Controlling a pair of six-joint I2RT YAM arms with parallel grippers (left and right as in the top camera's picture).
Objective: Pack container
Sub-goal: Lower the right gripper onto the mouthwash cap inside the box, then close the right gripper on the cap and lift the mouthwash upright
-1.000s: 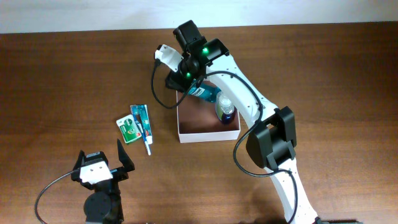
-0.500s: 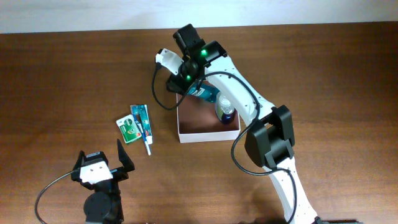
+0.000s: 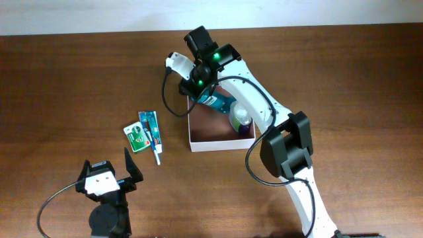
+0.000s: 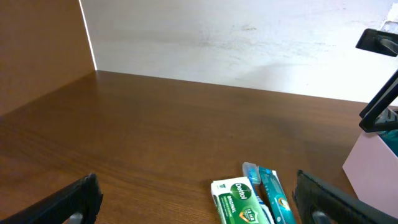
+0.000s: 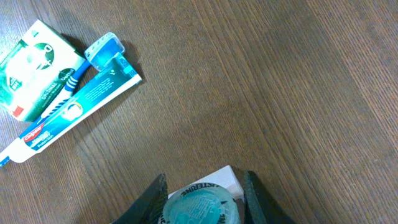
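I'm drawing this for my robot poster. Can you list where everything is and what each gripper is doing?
container: white-walled box on the table
inside it: clear bottle
right gripper: closing around the teal mouthwash bottle at its top, at the container's far corner
left gripper: open, holding nothing
outside, left of the container: soap box, toothbrush, toothpaste, lying together

You have a dark wooden table (image 3: 66,79), its grain visible under a soft sheen. The container (image 3: 221,145) looks like matt cardboard. At its 12 o'clock, the mouthwash bottle (image 5: 200,206) is glossy teal plastic. At 9 o'clock, the soap box (image 5: 28,68) is smooth printed card, the toothpaste a smooth printed tube.
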